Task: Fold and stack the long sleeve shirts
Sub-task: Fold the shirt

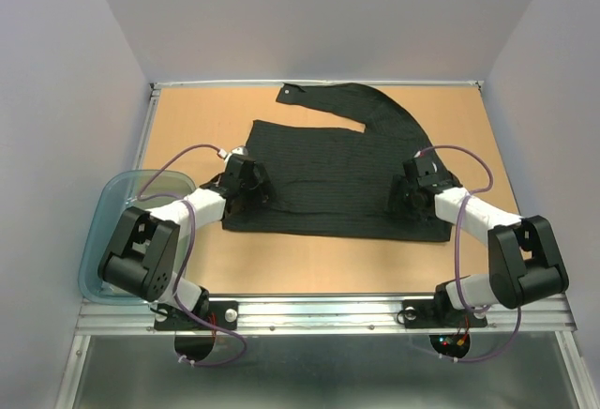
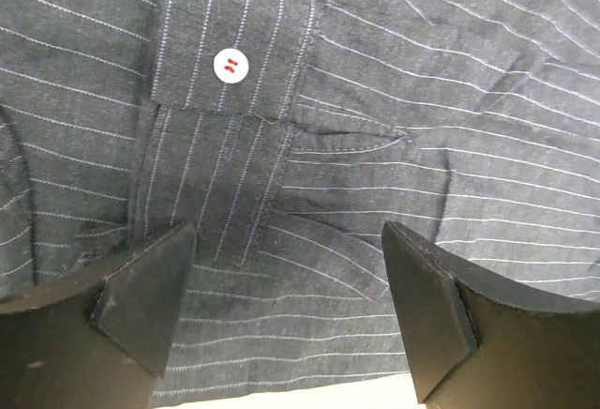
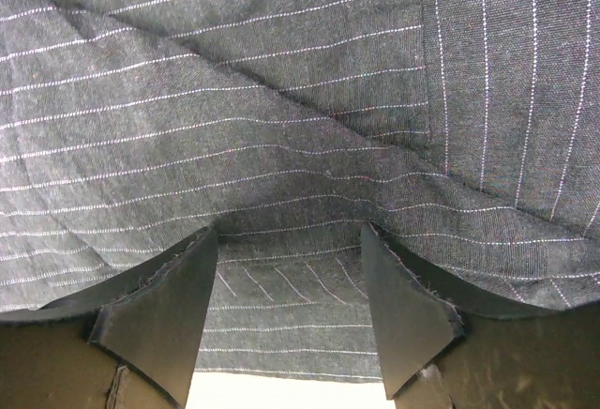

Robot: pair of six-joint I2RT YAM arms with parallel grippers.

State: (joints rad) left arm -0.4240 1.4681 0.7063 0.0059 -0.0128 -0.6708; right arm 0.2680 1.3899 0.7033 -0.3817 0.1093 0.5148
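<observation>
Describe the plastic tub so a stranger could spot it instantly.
Start at the wooden table and go to its left edge, by the left arm. The tub sits there, rounded and partly hidden by that arm. It alone is translucent blue-grey; the neighbouring shirt is flat black cloth.

- In the top view, the left hand (image 1: 246,184) and right hand (image 1: 412,191) hide their fingertips at the shirt's (image 1: 328,179) side edges.
- Left of the shirt, the left arm (image 1: 141,254) covers the tub's (image 1: 141,174) near part.
- Both wrist views crop the shirt at top and sides.
</observation>
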